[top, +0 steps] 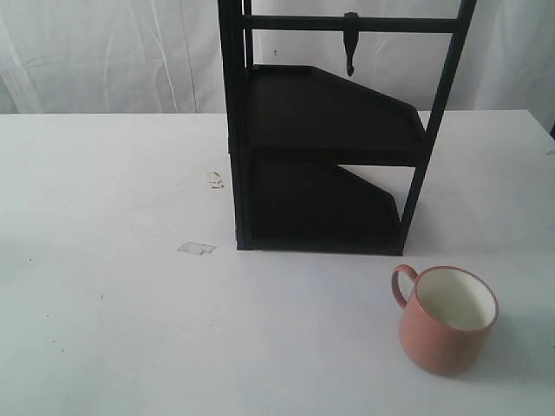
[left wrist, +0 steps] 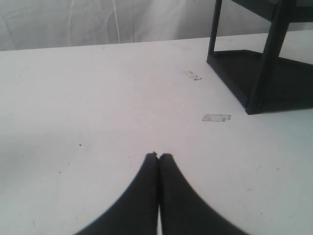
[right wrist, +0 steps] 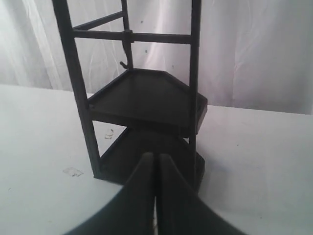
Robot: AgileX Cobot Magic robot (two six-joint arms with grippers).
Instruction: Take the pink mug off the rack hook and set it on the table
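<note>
The pink mug (top: 447, 319) stands upright on the white table (top: 113, 286) at the front right, handle toward the left, cream inside showing. The rack hook (top: 350, 45) hangs bare from the top crossbar of the black rack (top: 321, 160); the hook (right wrist: 126, 55) also shows in the right wrist view. No gripper appears in the exterior view. My left gripper (left wrist: 158, 156) is shut with nothing in it, well above bare tabletop left of the rack (left wrist: 259, 63). My right gripper (right wrist: 156, 156) is shut and empty, facing the rack (right wrist: 142, 98). The mug is out of both wrist views.
A scrap of clear tape (top: 196, 248) lies on the table left of the rack's front corner, with a small scuff (top: 215, 179) behind it. A white curtain (top: 104, 52) hangs behind the table.
</note>
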